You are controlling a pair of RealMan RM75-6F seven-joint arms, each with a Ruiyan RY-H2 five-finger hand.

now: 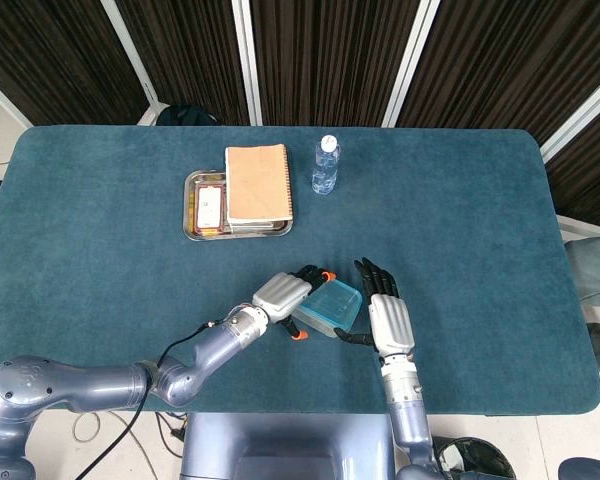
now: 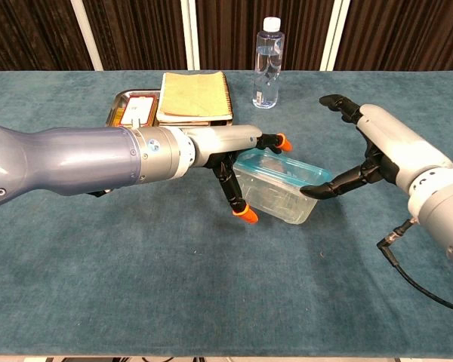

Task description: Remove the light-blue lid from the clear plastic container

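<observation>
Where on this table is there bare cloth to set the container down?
Free: the wide stretch left of the tray, and the right end past the water bottle. Crowded: the front middle, where the left robot hand and right robot hand flank the plastic container.

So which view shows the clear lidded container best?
The chest view: the container appears large, tilted, pressed between the left hand and right hand. The head view shows it small, its blue lid and part of a clear side, from above.
</observation>
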